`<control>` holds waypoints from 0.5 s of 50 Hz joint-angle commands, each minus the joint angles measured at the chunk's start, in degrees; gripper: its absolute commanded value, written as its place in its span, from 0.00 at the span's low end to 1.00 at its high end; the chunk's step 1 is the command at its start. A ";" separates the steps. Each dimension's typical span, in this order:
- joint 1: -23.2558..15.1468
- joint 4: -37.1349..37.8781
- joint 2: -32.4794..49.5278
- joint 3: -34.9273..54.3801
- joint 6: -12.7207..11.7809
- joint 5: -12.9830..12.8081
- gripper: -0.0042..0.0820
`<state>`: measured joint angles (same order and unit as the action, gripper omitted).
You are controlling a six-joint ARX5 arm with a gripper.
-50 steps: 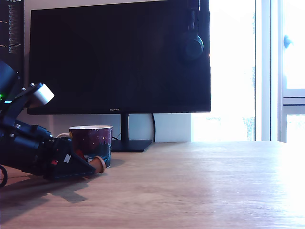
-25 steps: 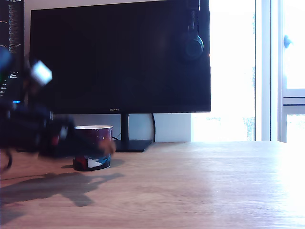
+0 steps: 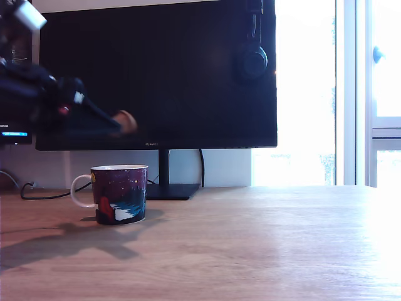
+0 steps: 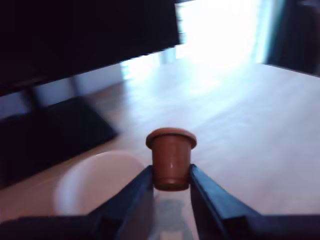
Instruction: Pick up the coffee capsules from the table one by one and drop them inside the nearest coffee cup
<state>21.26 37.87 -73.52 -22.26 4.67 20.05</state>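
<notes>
Blurring smears the black pincer (image 3: 123, 124) in the exterior view; wrist view shows pincer closed on one copper-brown flared-rim coffee capsule (image 4: 171, 159), aloft over one squat dark starry ceramic mug (image 3: 119, 193) on the wooden table (image 3: 263, 251); mug's inside hidden.

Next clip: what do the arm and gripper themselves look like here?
The arm is black and bulky, with a white cylindrical part on top and small red and white marks. The gripper has two dark, flat fingers tapering to narrow tips.
</notes>
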 commanded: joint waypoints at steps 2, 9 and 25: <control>-0.44 -5.03 0.04 -2.73 -0.15 -1.53 0.21; -0.52 -14.19 0.02 -7.78 -0.15 -1.92 0.21; -0.52 -26.86 0.00 -14.75 -0.17 -3.48 0.21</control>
<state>20.62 11.51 -73.32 -36.56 4.67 17.02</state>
